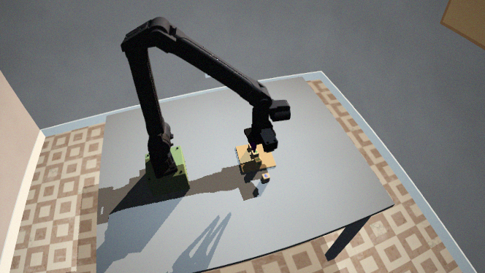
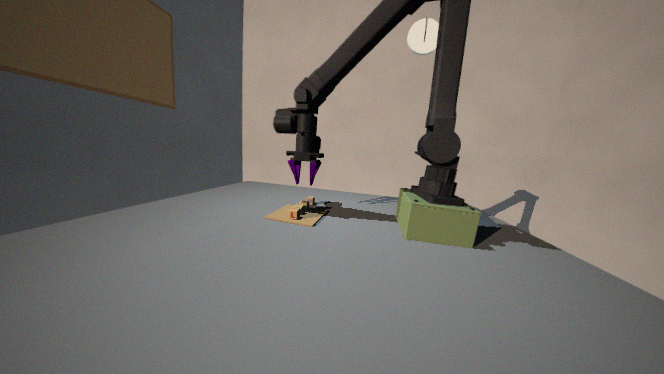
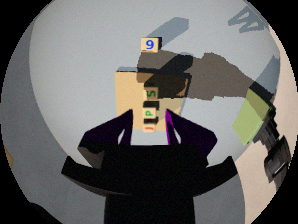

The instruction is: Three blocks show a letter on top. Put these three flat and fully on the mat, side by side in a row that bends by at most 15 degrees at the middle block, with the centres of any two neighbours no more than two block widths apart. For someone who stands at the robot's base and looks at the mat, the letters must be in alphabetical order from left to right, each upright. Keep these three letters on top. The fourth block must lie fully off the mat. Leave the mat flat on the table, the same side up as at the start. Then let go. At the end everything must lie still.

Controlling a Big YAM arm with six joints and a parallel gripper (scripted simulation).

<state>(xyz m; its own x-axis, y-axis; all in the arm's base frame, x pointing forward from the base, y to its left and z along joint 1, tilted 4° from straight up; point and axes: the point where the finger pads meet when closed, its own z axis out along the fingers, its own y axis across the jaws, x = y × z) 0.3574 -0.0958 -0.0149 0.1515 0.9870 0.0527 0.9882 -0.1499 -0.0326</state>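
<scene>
My gripper (image 2: 304,184) (image 3: 149,113) is partly open and empty, high above the mat (image 1: 269,160) (image 2: 279,215) (image 3: 125,90). The mat lies flat. On it, three blocks form a nearly straight row: the J block (image 3: 149,128) near one edge, the P block (image 3: 149,113) in the middle and the S block (image 3: 150,93). From the base they run J, P, S, left to right. In the wrist view, P looks upright and S looks turned sideways; J's turn is unclear. The fourth block (image 1: 266,177) (image 3: 150,44), with a blue 9 on top, lies off the mat beyond S.
The green base box (image 1: 180,163) (image 2: 440,225) (image 3: 251,117) carries the arm and stands on the table (image 1: 310,182) (image 2: 200,300), to the mat's left in the top view. The arm's shadow crosses the mat and darkens part of the row.
</scene>
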